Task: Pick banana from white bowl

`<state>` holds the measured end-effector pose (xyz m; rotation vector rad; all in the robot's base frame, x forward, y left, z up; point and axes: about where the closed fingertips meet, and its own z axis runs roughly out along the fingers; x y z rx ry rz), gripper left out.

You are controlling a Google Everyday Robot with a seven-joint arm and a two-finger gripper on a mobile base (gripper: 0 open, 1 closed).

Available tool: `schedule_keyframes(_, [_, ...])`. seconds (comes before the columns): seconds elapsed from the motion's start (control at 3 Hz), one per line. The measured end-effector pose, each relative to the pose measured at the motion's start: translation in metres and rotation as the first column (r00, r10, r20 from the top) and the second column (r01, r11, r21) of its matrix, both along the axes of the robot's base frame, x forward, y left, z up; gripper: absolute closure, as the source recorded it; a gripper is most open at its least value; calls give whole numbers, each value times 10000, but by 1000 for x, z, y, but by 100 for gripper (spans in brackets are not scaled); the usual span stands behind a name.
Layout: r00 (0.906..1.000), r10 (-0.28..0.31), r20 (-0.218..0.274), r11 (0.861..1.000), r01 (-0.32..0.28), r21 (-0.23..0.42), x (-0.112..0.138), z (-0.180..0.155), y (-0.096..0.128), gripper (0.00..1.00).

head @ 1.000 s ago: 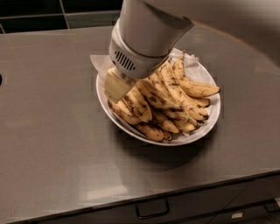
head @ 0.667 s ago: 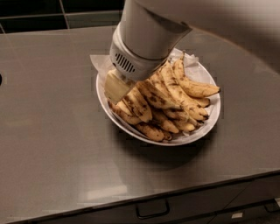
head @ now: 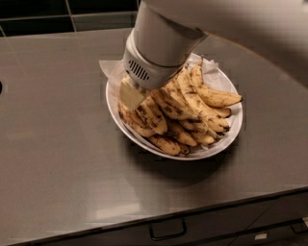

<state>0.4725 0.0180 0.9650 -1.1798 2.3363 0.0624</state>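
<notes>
The white bowl (head: 226, 144) stands mid-counter, lined with crinkled white paper and heaped with several brown-speckled yellow bananas. A large curved banana (head: 185, 98) lies across the top of the heap, its upper left end hidden under my arm. My gripper (head: 132, 94) is down in the bowl's left side, against the left end of the heap, below the wide white wrist housing (head: 159, 48). The wrist hides the bowl's back left part and what the gripper touches.
The grey metal counter (head: 57, 144) runs all round the bowl. Its front edge, with drawer handles (head: 167, 230) below, is near the bottom of the view. A dark tiled wall (head: 72, 12) runs along the back.
The wrist and gripper have shifted very slightly to the right over the bowl's left side. The bowl and bananas have not visibly moved.
</notes>
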Motion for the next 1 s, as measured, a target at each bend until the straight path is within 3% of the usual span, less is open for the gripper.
schedule_keyframes(1.0, [9999, -55, -148, 10000, 55, -24, 3, 1, 0, 51])
